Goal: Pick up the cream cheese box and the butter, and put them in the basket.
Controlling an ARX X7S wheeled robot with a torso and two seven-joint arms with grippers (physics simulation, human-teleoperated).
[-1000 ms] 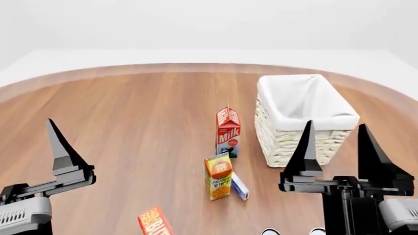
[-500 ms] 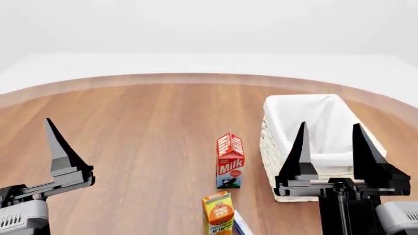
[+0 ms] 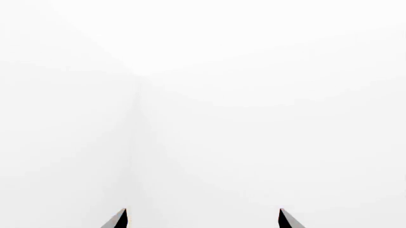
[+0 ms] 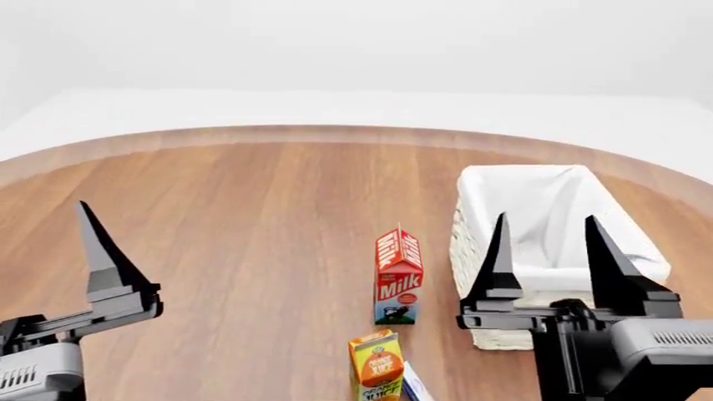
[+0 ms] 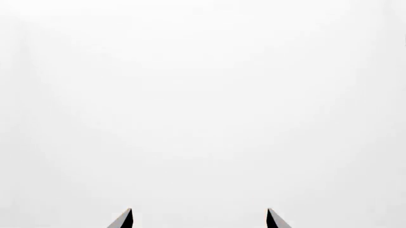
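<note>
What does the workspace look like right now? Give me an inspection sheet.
Surface: round wooden table, bare over its left half.
Job's things: basket upright at the right, nothing seen inside; a blue-white box corner, likely the cream cheese, at the bottom edge beside the juice; butter not in view.
Clutter: milk carton upright left of the basket; juice carton nearer the robot, cut off by the frame.
Pincers: left pincer raised, only one finger in the head view, wrist view shows tips apart; right pincer open, empty, in front of the basket.
Cables: nothing seen.
Surroundings: plain white walls.
</note>
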